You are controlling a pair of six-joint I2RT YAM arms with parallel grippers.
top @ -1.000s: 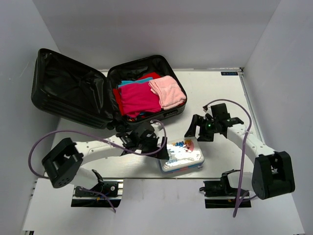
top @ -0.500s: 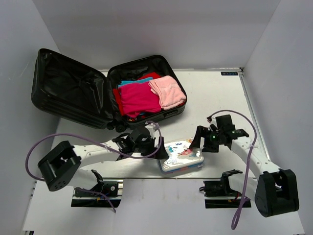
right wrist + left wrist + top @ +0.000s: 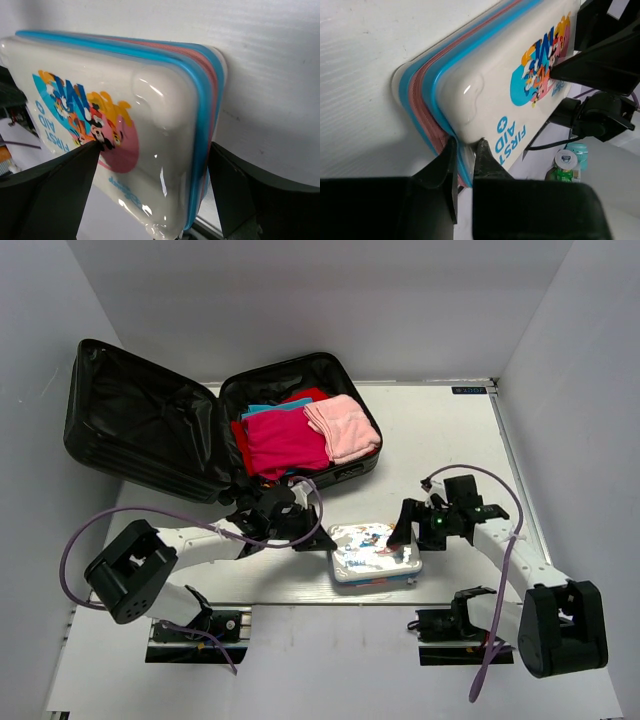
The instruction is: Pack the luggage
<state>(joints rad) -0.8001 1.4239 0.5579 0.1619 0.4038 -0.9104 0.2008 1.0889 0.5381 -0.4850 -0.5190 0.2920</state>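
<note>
You have one piece of luggage [image 3: 140, 425], a large black ribbed hard-shell suitcase, lying open at the far left of the white table [image 3: 450, 440]. Its lined lid half is spread to the left and its packed half sits to the right. In the packed half you can count four pieces of cloth: a teal piece [image 3: 262, 407] and a red piece [image 3: 310, 395] showing at the far edge, a magenta folded garment [image 3: 285, 440] on top of them, and a pink folded towel [image 3: 343, 428] just right of it.

Near the luggage, at the table's near centre, lies one cream first-aid tin [image 3: 373, 552] with rounded corners, blue and pink rims and cartoon print. It is apart from the luggage.

You have two arms, each trailing one purple cable [image 3: 75, 540]. Your left gripper [image 3: 318, 538] is at the tin's left end, and in the left wrist view its fingers [image 3: 445, 165] are pinched together on the tin's [image 3: 520, 90] blue and pink rim. Your right gripper [image 3: 410, 532] is at the tin's right end with its jaws spread wide. In the right wrist view one finger [image 3: 55, 185] stands over the printed lid [image 3: 100, 110] and the other beside the rim. I cannot tell whether either touches the tin.
</note>
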